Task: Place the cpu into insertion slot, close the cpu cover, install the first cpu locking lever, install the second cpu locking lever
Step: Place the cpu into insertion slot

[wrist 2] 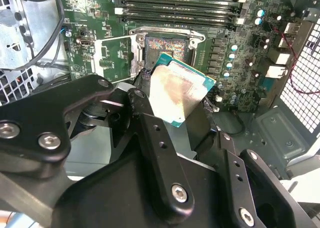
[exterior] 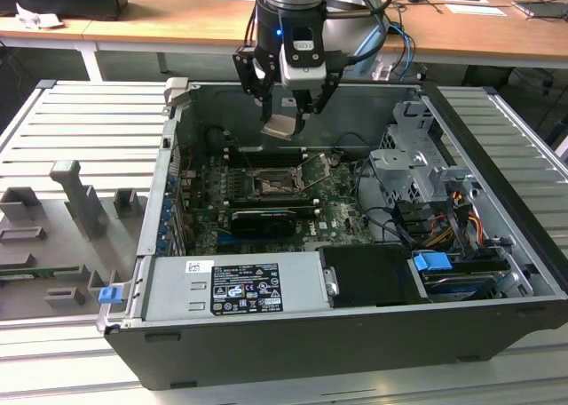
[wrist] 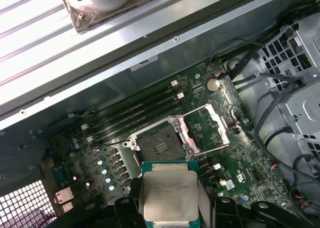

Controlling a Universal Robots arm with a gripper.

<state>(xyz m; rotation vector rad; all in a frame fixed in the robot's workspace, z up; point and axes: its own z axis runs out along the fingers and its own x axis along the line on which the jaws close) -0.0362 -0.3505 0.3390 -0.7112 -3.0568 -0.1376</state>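
The gripper (exterior: 288,112) is clenched on the cpu (exterior: 282,127), its fingers pinching two opposite edges of the chip. The chip hangs in the air, somewhat tilted, well above the motherboard (exterior: 333,201) and touching nothing else. Below it and a little nearer lies the insertion slot (wrist: 157,148), bare, with its dark contact field exposed. The cpu cover (wrist: 212,125) is swung up and open on the exterior view's right of the slot, so the way down looks free. The long memory slots (wrist: 135,113) run just beyond the socket on its far side, and everything sits inside the open computer case (exterior: 293,352). To place the chip well, I judge it should first be levelled. Its edges should be squared to the socket's rim and its orientation matched to the socket. It should then go straight down with no sideways slide across the contacts. The fingers need to stay apart from the raised cover, and the grip should hold until the chip sits flat.
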